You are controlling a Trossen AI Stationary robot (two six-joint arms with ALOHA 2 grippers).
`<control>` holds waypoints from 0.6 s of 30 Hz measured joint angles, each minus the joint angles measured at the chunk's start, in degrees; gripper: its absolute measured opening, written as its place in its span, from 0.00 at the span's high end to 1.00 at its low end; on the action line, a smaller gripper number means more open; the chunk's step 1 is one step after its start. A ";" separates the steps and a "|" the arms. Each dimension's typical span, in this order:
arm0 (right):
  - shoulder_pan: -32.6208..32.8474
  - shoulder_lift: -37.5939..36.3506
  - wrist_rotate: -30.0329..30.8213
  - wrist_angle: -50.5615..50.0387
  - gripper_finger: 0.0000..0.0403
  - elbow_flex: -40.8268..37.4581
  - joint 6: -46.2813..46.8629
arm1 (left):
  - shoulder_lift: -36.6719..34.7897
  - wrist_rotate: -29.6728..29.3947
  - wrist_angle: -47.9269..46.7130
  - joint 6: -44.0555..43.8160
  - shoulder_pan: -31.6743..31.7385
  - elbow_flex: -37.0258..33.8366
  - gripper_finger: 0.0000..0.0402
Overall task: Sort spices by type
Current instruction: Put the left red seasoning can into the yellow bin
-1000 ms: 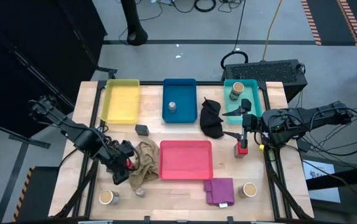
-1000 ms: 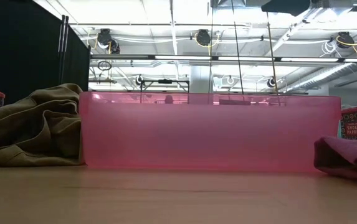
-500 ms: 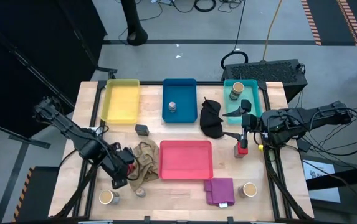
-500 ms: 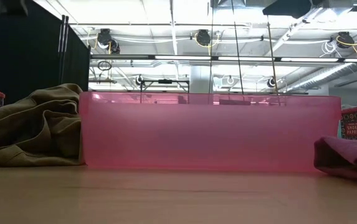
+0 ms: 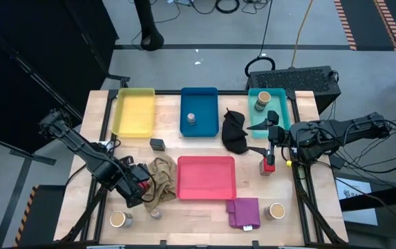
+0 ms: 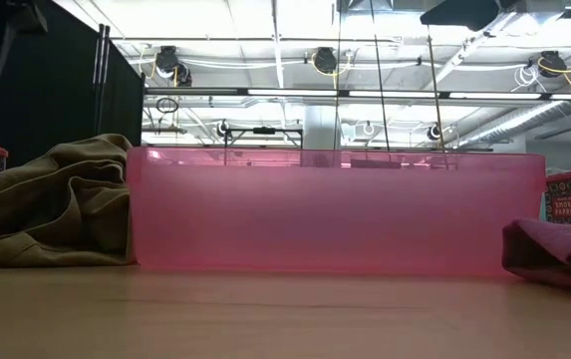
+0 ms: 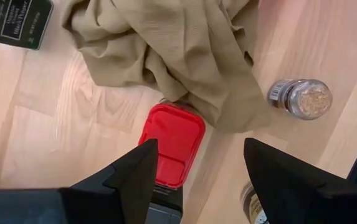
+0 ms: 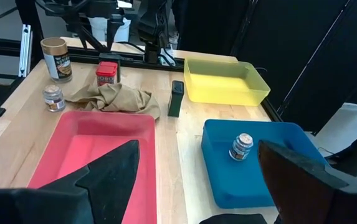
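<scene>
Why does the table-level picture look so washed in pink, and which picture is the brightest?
Low view: the translucent pink tray fills the middle, ceiling lights glowing brightly above it. Left wrist view: even light, the red cube sharp, the dark fingers soft-edged. High view: evenly lit.

- Left arm reaches from the table's left edge toward the front-left area, bent at the elbow.
- Left gripper points down at the table, fingers spread apart, nothing held.
- Right arm extends in from the right edge.
- Right gripper sits high, fingers wide apart.
</scene>
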 joint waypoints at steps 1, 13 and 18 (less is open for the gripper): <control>0.00 0.00 0.00 0.00 0.23 0.00 -0.01 | 0.00 -0.02 0.08 0.11 0.00 0.00 0.39; 0.00 0.05 0.01 -0.33 0.23 0.00 0.00 | -0.02 -0.81 0.42 6.23 -0.39 0.00 0.39; 0.00 0.58 0.00 -0.41 0.23 0.00 0.00 | -0.02 -4.30 0.35 3.31 -0.35 0.00 0.39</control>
